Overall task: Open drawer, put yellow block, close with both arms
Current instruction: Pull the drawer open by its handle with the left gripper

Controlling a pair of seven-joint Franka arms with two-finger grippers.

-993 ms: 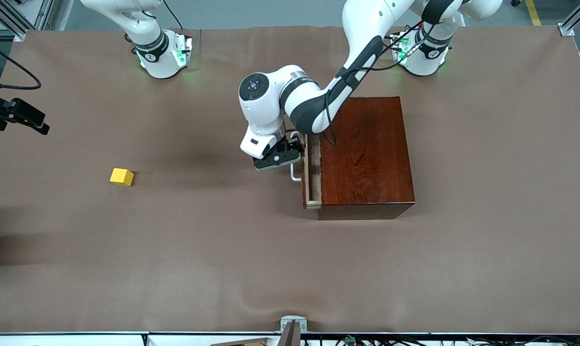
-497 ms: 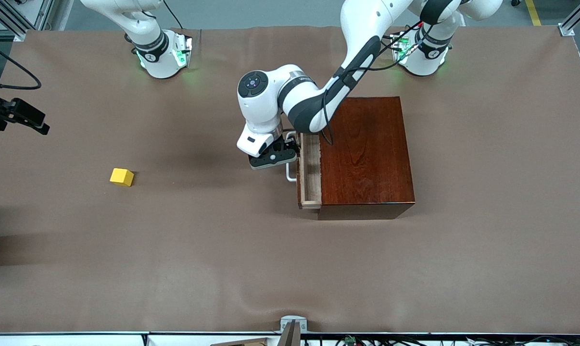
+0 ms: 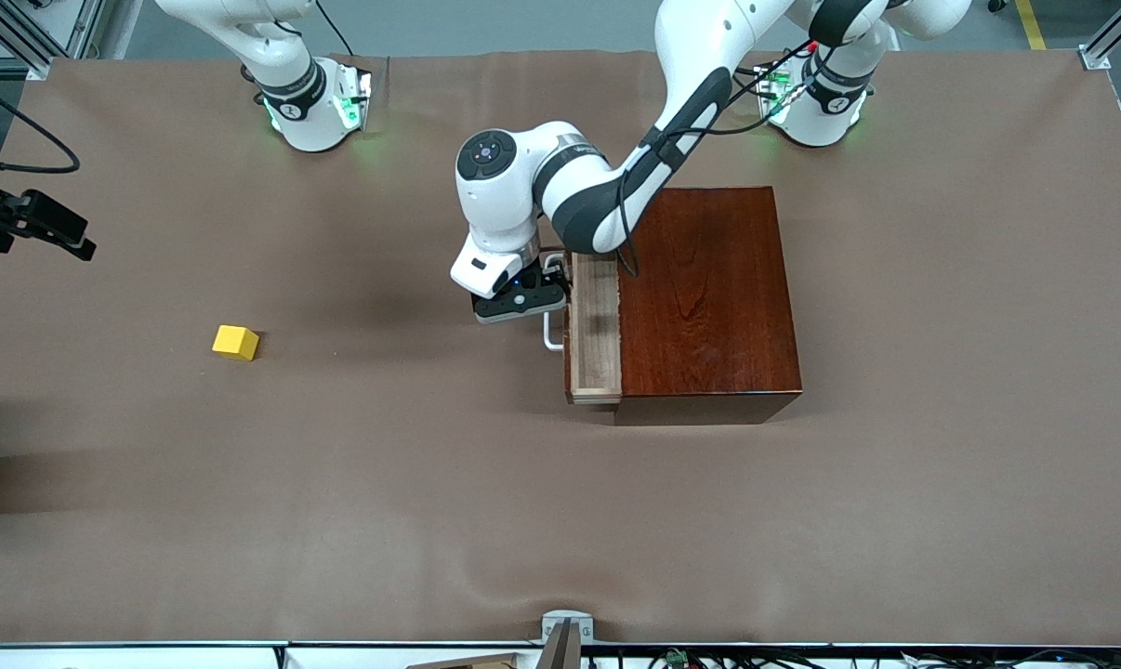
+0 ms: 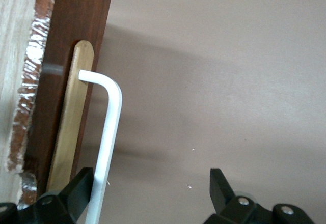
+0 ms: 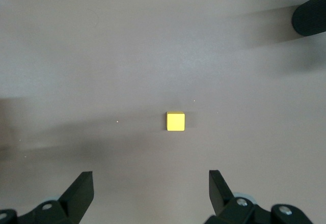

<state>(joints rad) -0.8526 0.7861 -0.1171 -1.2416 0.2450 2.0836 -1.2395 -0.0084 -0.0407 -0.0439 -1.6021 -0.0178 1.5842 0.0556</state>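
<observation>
Drawer [image 3: 596, 330] sits partly pulled out of the wooden box [image 3: 705, 302]; the left gripper [image 3: 523, 302] is at its white handle [image 3: 551, 332], and the yellow block [image 3: 235, 342] lies well apart toward the right arm's end. Left wrist view: fingers [image 4: 79, 191] spread wide, one touching the handle [image 4: 107, 132]. Right wrist view: the right gripper [image 5: 151, 191] hangs wide open over the block [image 5: 175, 121].

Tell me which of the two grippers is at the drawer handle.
The left gripper, hooked with open fingers around the white handle of the partly open drawer. The right gripper hangs open above the yellow block.

Table cover [image 3: 337, 520]: brown cloth, slightly wrinkled, edge to edge.
Floor [image 3: 523, 23]: grey.
Frame [image 3: 1114, 37]: aluminium profile at the corner.
</observation>
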